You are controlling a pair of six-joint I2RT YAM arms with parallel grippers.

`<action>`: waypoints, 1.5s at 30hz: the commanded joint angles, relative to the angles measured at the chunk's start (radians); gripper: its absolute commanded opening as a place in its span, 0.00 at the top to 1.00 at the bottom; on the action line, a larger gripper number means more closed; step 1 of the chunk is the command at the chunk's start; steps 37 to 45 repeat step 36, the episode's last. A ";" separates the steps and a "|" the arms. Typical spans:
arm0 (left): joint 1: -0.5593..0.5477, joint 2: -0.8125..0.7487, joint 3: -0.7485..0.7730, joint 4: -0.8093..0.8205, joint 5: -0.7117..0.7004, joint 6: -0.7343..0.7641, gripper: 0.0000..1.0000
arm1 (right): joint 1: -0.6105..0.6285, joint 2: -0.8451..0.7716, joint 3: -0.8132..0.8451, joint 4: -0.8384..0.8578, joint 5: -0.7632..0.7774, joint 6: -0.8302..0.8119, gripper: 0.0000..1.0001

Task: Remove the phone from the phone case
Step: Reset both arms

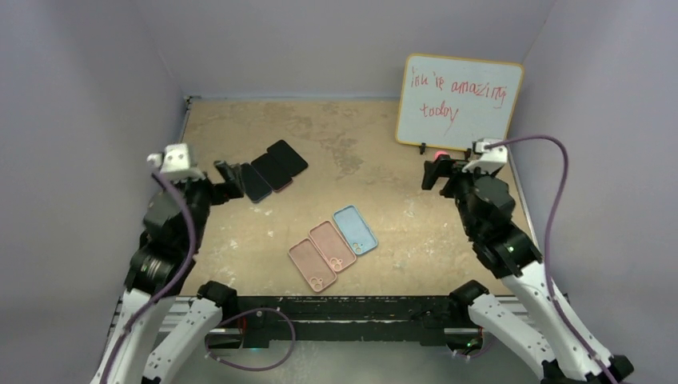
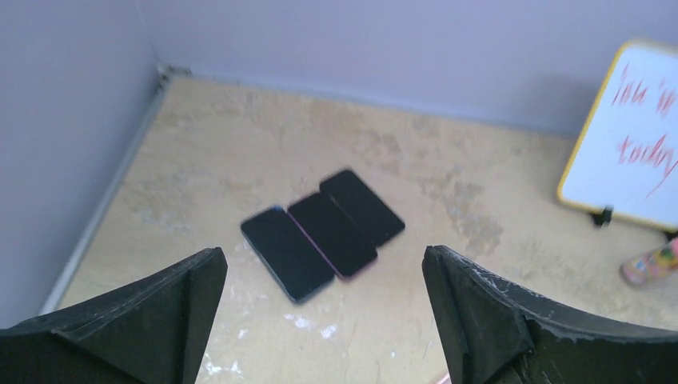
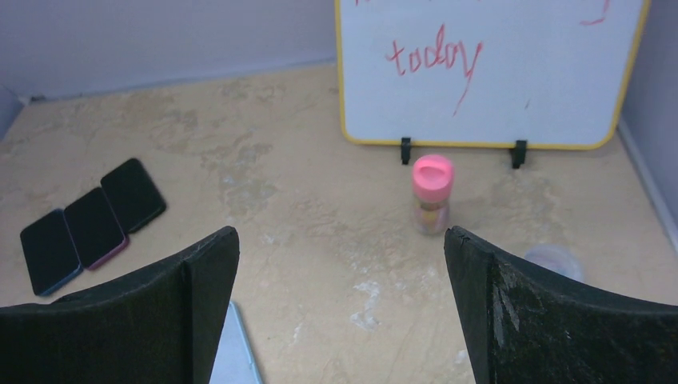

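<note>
Three dark phones lie screen up, side by side, at the table's back left: the left one (image 1: 256, 183) (image 2: 286, 254) has a blue rim, the middle one (image 1: 272, 171) (image 2: 332, 236) a pink rim, and the right one (image 1: 289, 158) (image 2: 361, 206) is all black. Three phone cases lie flat in a row near the middle front: two pink (image 1: 312, 265) (image 1: 333, 246) and one blue (image 1: 355, 230), with a corner of the blue one (image 3: 230, 352) also showing. My left gripper (image 1: 228, 178) (image 2: 321, 252) hangs open just left of the phones, holding nothing. My right gripper (image 1: 430, 172) (image 3: 340, 232) is open and empty at the right.
A whiteboard (image 1: 458, 102) (image 3: 488, 72) with red writing leans on the back right wall. In front of it stands a small pink-capped bottle (image 1: 439, 150) (image 3: 432, 194), with a clear round lid (image 3: 555, 260) to its right. Purple walls close in the table.
</note>
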 commanded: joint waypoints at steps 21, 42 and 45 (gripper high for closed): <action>-0.095 -0.455 -0.188 0.141 -0.426 0.090 0.00 | -0.002 -0.436 -0.101 0.030 0.237 -0.232 0.01; -0.087 -0.347 -0.193 0.166 -0.424 0.094 0.00 | -0.002 -0.416 -0.091 0.042 0.241 -0.237 0.01; -0.087 -0.347 -0.193 0.166 -0.424 0.094 0.00 | -0.002 -0.416 -0.091 0.042 0.241 -0.237 0.01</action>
